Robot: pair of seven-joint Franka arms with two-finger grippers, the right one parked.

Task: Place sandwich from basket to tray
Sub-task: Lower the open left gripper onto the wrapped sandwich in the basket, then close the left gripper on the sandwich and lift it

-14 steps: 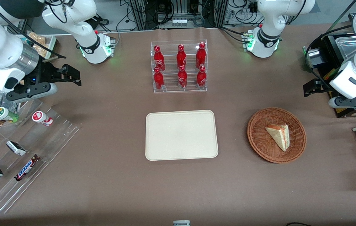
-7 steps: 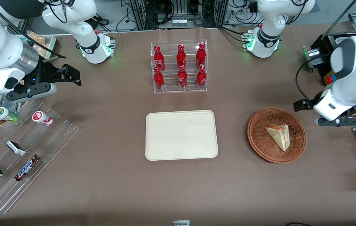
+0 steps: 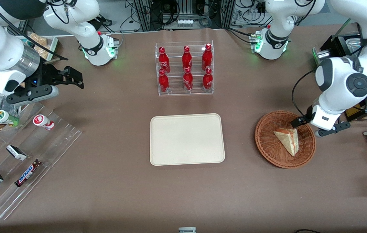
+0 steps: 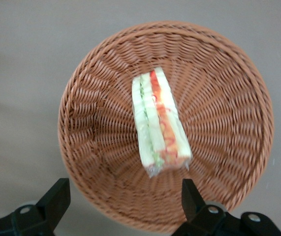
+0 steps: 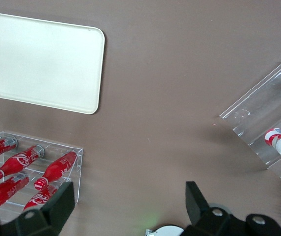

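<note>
**Left gripper hovering over the basket with the sandwich lying inside**

From the front, the working arm's gripper point(image 3: 306, 127) is hanging over the rim of the round reddish-brown woven wicker basket point(image 3: 267, 145), on the edge toward the working arm's end of the brown surface point(image 3: 122, 194). The small triangular sandwich of pale bread with red and green filling point(image 3: 287, 139) is lying inside that basket, just beside the gripper and not touching it. The flat cream-beige rectangular plastic tray with rounded corners point(image 3: 187, 139) is sitting well apart from the basket, toward the middle of the surface. Farther from the camera than the tray, a clear acrylic tiered rack point(image 3: 184, 68) is holding red bottles point(image 3: 187, 58).

From the left wrist camera, the jaws are standing released, the two black fingertips point(image 4: 56, 196) spread wide with nothing between them. The sandwich point(image 4: 159, 123) is lying in the middle of the wicker basket point(image 4: 96, 132), its cut edge of green and red layers facing up, wrapped in clear film.

From the right wrist camera, the cream tray point(image 5: 44, 61) is lying flat on the brown surface, with the bottle rack point(image 5: 29, 172) near it.
</note>
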